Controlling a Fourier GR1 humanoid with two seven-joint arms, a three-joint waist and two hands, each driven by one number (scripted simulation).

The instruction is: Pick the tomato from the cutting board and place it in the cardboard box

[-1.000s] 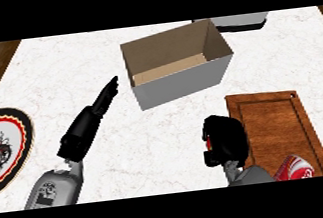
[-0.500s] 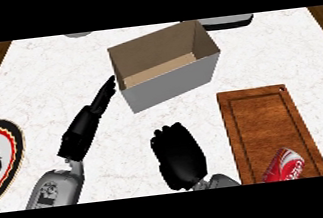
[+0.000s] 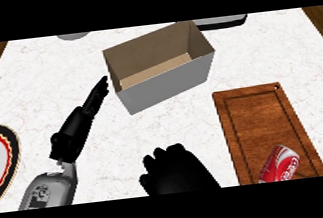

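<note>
tomato is hidden from view; cutting board (image 3: 258, 115) shows only a red can (image 3: 279, 164). right hand (image 3: 176, 172) is back-up just left of the board, below the cardboard box (image 3: 161, 65), and i cannot tell its grip or load. left hand (image 3: 84, 119) is straight and empty, just beside the box.

Left hand (image 3: 77, 128): matte black all over, long and narrow in outline, with slim segmented fingers and faint grey highlights along the edges.
Left forearm (image 3: 47, 192): light grey rounded casing. A darker recessed panel is set into its face, and a short pale collar joins it to the black wrist.
Right hand (image 3: 178, 173): same matte black, broader and bulkier in outline, lumpy along its upper edge, little surface detail discernible.
</note>
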